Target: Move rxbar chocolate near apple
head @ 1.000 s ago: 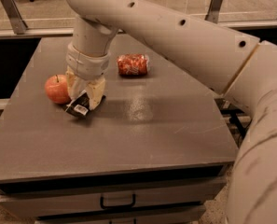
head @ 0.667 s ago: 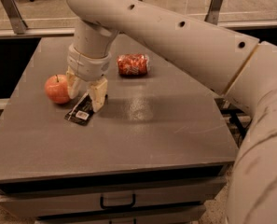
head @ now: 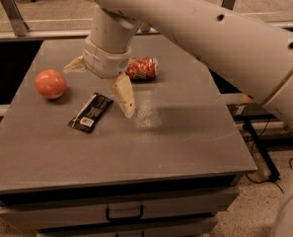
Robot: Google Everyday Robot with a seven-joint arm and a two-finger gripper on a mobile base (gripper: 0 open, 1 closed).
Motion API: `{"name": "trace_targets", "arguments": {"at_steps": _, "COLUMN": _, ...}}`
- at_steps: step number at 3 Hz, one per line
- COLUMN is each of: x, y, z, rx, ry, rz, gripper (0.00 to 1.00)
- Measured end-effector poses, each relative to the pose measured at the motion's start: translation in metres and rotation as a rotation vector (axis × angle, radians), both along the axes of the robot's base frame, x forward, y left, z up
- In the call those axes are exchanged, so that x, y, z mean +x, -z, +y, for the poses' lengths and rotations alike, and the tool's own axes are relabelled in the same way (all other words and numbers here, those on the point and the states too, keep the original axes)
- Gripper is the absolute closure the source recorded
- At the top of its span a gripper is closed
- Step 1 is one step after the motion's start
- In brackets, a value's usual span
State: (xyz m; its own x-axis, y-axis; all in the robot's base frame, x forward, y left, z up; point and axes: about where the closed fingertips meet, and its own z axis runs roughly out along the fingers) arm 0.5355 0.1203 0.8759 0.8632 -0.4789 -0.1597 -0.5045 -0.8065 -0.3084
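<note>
The tool point(head: 97, 93) has let go and lifted, fingers point(head: 125, 95) spread wide, leaving the rxbar chocolate point(head: 91, 112) flat on the desk point(head: 185, 142) near the apple point(head: 51, 84), so the job looks done

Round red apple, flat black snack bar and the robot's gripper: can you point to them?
Round red apple point(head: 51, 84): camera view, middle of skin.
Flat black snack bar point(head: 91, 112): camera view, wrapper's middle.
Gripper point(head: 97, 93): camera view, between open fingertips, beside the bar.
</note>
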Motion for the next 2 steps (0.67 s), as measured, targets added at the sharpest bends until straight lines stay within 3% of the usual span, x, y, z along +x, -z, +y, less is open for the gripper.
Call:
{"name": "trace_targets", "arguments": {"at_steps": 1, "x": -0.007, "y": -0.043, "z": -0.056, "rx": 0.039, "ry": 0.149, "rz": -0.033, "gripper": 0.00}}
{"name": "trace_targets", "arguments": {"at_steps": 2, "x": -0.010, "y": -0.080, "z": -0.124, "rx": 0.092, "ry": 0.364, "rz": -0.079, "gripper": 0.00}}
